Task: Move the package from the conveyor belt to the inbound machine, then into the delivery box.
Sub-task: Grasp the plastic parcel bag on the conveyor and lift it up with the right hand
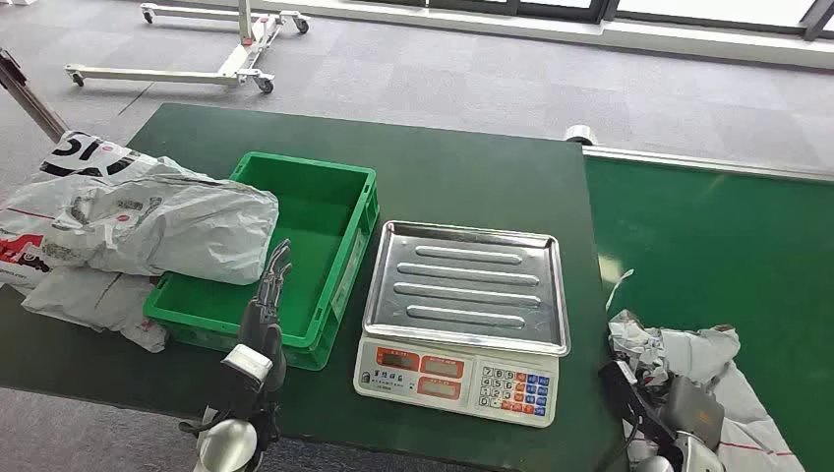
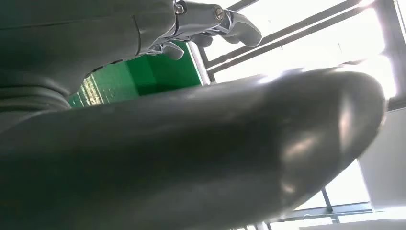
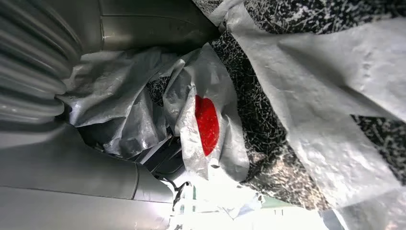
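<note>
at the lower right of the head view the right hand [image 1: 639, 393] sits on a crumpled white package [image 1: 708, 369] on the green belt [image 1: 728, 236]. in the right wrist view the package [image 3: 297, 110] bunches between thumb and dark fingers [image 3: 163, 158], gripped. the left hand [image 1: 268, 295], fingers straight and holding nothing, hovers over the green bin [image 1: 325, 187], lower left of centre, beside the scale [image 1: 462, 285].

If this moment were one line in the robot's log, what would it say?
right robot hand: gripping package on belt | left robot hand: empty by green box | scale tray: empty
</note>
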